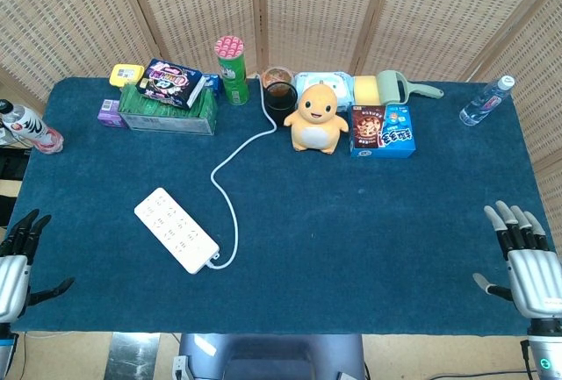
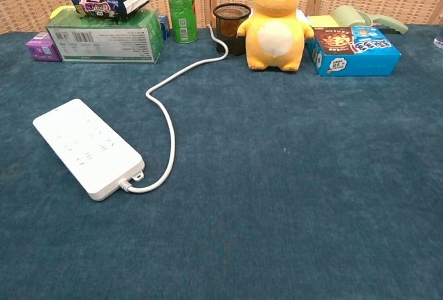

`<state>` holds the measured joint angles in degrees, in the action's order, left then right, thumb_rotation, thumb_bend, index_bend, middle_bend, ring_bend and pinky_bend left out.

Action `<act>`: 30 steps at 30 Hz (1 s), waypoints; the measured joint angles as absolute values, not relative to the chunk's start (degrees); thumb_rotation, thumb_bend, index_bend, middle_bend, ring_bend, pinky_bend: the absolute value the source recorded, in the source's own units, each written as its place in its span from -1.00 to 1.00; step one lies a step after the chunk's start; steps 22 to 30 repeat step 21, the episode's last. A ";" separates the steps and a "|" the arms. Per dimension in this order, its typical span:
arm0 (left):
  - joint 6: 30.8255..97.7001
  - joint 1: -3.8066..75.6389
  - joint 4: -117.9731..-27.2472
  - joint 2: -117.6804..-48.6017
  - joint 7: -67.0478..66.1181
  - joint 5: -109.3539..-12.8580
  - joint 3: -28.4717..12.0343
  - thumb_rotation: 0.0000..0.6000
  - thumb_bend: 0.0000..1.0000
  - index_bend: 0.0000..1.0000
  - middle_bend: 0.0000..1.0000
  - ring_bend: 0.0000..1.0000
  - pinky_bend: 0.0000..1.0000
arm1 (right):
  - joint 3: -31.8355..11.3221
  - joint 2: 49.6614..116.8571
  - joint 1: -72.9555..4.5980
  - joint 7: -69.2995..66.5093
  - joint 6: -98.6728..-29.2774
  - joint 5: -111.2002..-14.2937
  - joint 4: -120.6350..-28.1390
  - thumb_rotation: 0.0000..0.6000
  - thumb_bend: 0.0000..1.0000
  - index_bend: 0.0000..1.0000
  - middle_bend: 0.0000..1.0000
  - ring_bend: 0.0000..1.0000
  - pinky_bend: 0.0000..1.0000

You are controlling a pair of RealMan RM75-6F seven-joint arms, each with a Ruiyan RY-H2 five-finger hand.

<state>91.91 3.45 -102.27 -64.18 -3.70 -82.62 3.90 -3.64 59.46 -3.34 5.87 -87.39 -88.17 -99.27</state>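
A white power strip (image 1: 176,230) (image 2: 87,147) lies flat on the blue table cloth (image 1: 351,213), its white cable (image 1: 230,162) (image 2: 168,106) curving back toward a dark cup (image 1: 279,95) (image 2: 230,26). My left hand (image 1: 16,268) hangs at the table's front left corner, fingers spread, holding nothing, well left of the strip. My right hand (image 1: 527,261) sits at the front right corner, fingers apart and empty. Neither hand shows in the chest view.
Along the back stand a green box (image 1: 167,110) with a snack bag (image 1: 172,82) on top, a green tube can (image 1: 232,69), a yellow plush toy (image 1: 316,118) (image 2: 277,19), a blue cookie box (image 1: 382,131) (image 2: 353,50) and a water bottle (image 1: 484,101). Another bottle (image 1: 26,125) lies at the left edge.
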 measured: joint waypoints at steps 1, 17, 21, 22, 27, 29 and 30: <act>91.99 3.21 -102.67 -63.87 -4.02 -82.47 3.85 1.00 -0.84 -1.00 -1.00 -1.00 -0.72 | -3.71 59.34 -3.23 5.69 -87.60 -88.14 -99.29 1.00 -1.00 -0.97 -1.00 -1.00 -1.00; 91.06 1.48 -104.22 -62.09 -3.72 -83.03 2.79 1.00 -0.84 -1.00 -1.00 -1.00 -0.72 | -3.53 58.78 -2.87 4.62 -87.83 -88.39 -99.36 1.00 -1.00 -0.97 -1.00 -1.00 -1.00; 90.65 1.25 -104.29 -61.87 -3.53 -83.16 2.64 1.00 -0.84 -1.00 -1.00 -1.00 -0.72 | -3.54 58.79 -2.86 4.64 -87.89 -88.45 -99.42 1.00 -1.00 -0.97 -1.00 -1.00 -1.00; 90.65 1.25 -104.29 -61.87 -3.53 -83.16 2.64 1.00 -0.84 -1.00 -1.00 -1.00 -0.72 | -3.54 58.79 -2.86 4.64 -87.89 -88.45 -99.42 1.00 -1.00 -0.97 -1.00 -1.00 -1.00; 90.65 1.25 -104.29 -61.87 -3.53 -83.16 2.64 1.00 -0.84 -1.00 -1.00 -1.00 -0.72 | -3.54 58.79 -2.86 4.64 -87.89 -88.45 -99.42 1.00 -1.00 -0.97 -1.00 -1.00 -1.00; 90.65 1.25 -104.29 -61.87 -3.53 -83.16 2.64 1.00 -0.84 -1.00 -1.00 -1.00 -0.72 | -3.54 58.79 -2.86 4.64 -87.89 -88.45 -99.42 1.00 -1.00 -0.97 -1.00 -1.00 -1.00; 90.65 1.25 -104.29 -61.87 -3.53 -83.16 2.64 1.00 -0.84 -1.00 -1.00 -1.00 -0.72 | -3.54 58.79 -2.86 4.64 -87.89 -88.45 -99.42 1.00 -1.00 -0.97 -1.00 -1.00 -1.00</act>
